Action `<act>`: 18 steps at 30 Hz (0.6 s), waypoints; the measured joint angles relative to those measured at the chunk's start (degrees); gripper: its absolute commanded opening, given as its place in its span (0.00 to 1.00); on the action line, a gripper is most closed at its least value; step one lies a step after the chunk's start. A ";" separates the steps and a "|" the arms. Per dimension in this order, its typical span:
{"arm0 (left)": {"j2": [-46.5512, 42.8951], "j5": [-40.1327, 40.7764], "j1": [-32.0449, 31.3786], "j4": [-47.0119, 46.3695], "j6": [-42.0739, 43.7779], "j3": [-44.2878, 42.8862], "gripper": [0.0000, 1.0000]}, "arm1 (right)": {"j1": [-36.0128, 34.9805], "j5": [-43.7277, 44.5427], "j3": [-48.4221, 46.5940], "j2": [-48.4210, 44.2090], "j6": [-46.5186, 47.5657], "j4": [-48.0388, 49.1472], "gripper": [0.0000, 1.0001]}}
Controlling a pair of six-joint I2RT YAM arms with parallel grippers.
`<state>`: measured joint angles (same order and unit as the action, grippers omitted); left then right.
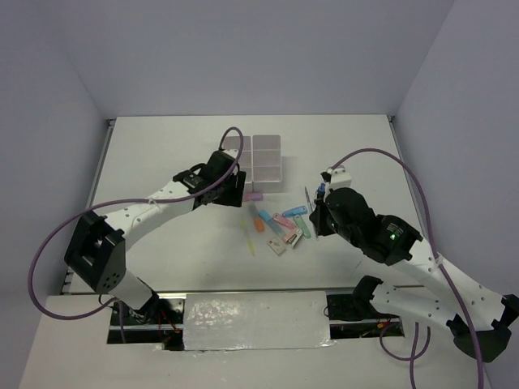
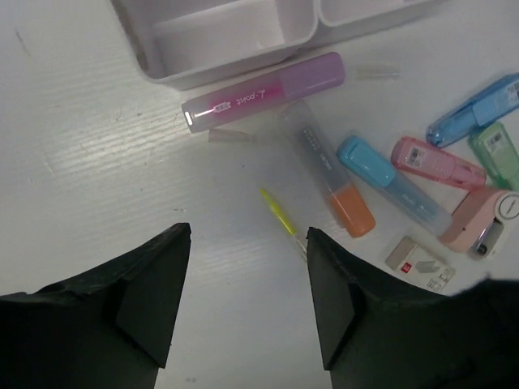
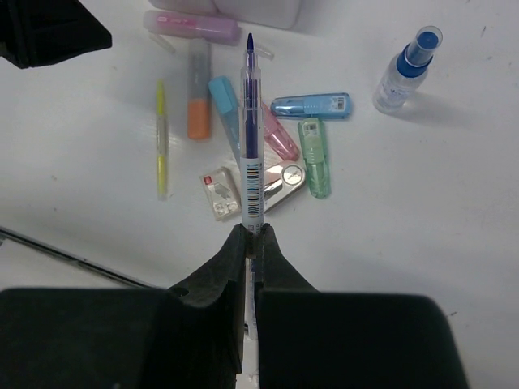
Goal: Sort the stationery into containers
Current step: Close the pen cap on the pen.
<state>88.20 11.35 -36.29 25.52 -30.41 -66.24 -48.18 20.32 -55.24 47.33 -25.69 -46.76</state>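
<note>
The right gripper [image 3: 251,237] pinches the barcoded end of a clear, purple-inked pen [image 3: 250,138], which juts straight out beyond its fingertips. The left gripper [image 2: 247,237] is spread wide and holds nothing. A thin yellow pen [image 2: 280,212] lies just ahead of its fingers, with the pink marker [image 2: 263,91] and the containers [image 2: 235,63] beyond.

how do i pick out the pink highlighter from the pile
Find the white six-compartment container mid-table. Just in front of its near edge lies the pink highlighter. It is the piece nearest the container, pink-bodied with a lilac cap.

Clear, glossy plastic pen [image 3: 251,138]
</note>
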 measured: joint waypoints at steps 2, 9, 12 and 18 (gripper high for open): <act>0.00 -2.62 -0.02 -0.28 5.38 -0.13 0.99 | 0.09 -0.83 0.39 -1.03 0.55 0.44 0.00; 1.40 -9.90 -4.50 0.48 22.91 -1.27 0.99 | 0.13 -2.78 0.90 -1.79 1.77 1.25 0.00; 2.75 -13.81 -5.38 0.96 30.69 -2.60 0.98 | 0.20 -4.28 2.10 -3.23 2.12 2.64 0.00; 12.50 -19.96 -5.16 3.85 44.65 -8.90 0.81 | 0.20 -6.88 3.34 -5.77 2.64 3.69 0.00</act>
<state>100.71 -8.60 -41.45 29.36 14.24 -75.13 -47.99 13.43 -51.90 41.56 -23.05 -43.07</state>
